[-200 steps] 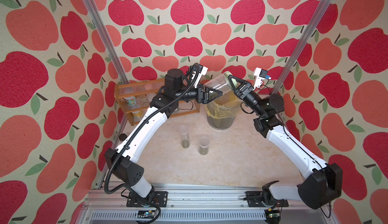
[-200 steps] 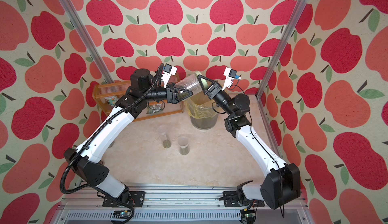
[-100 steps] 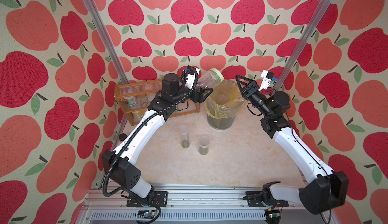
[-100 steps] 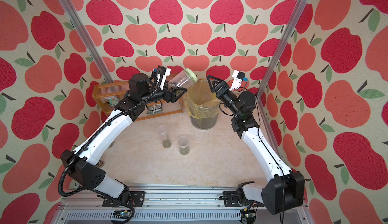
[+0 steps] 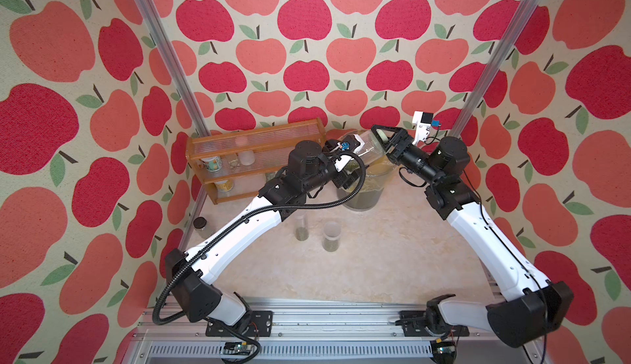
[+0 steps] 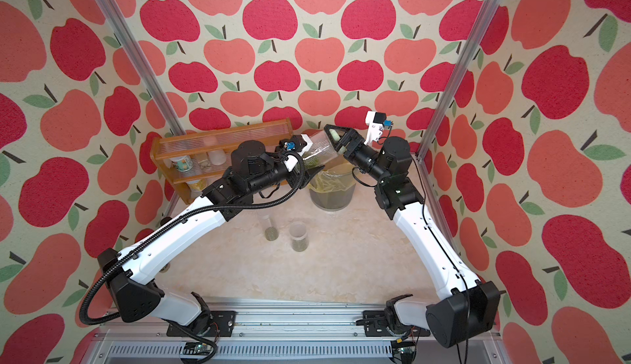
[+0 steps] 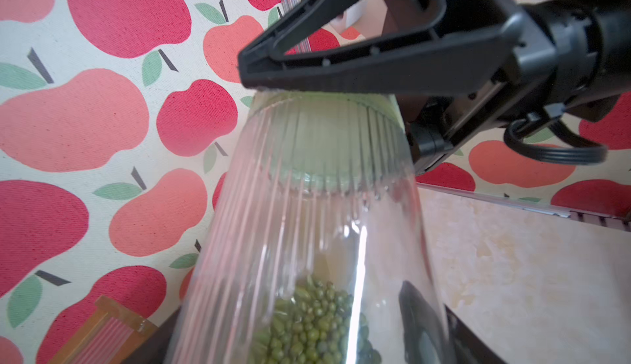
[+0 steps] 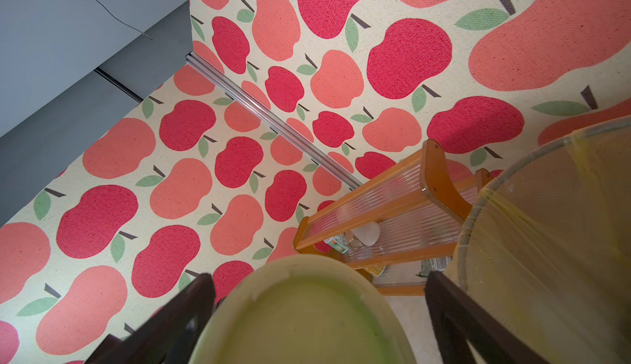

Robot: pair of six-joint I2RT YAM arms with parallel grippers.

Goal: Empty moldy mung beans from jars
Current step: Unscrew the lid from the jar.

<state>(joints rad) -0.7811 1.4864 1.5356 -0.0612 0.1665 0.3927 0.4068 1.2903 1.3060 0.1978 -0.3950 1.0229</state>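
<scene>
In both top views the action sits in the upper middle of the frame, above the clear bin [image 5: 362,202] with its yellowish liner. The left gripper [image 5: 353,166] is clamped on the body of the wide jar [image 5: 370,147], which is tilted so that its lid [image 5: 382,136] points up and to the right. The beans [image 7: 307,324] are heaped in the low end of this jar, at the bottom of the left wrist view. The right gripper [image 6: 334,139] has its jaws spread wide on either side of the pale green lid. In the right wrist view one dark finger [image 8: 191,307] lies close against the lid's edge at lower left, while the other [image 8: 447,314], at lower right, stands clear of it with a visible gap. The lid is on the jar. Lower in the frame, near the centre, a tall jar [image 5: 301,229] and a short jar [image 5: 331,237] stand upright just beside each other on the table [image 5: 375,266], each with a little layer of beans at the bottom. A wooden rack [image 5: 256,133] with small containers stands left of the bin.
</scene>
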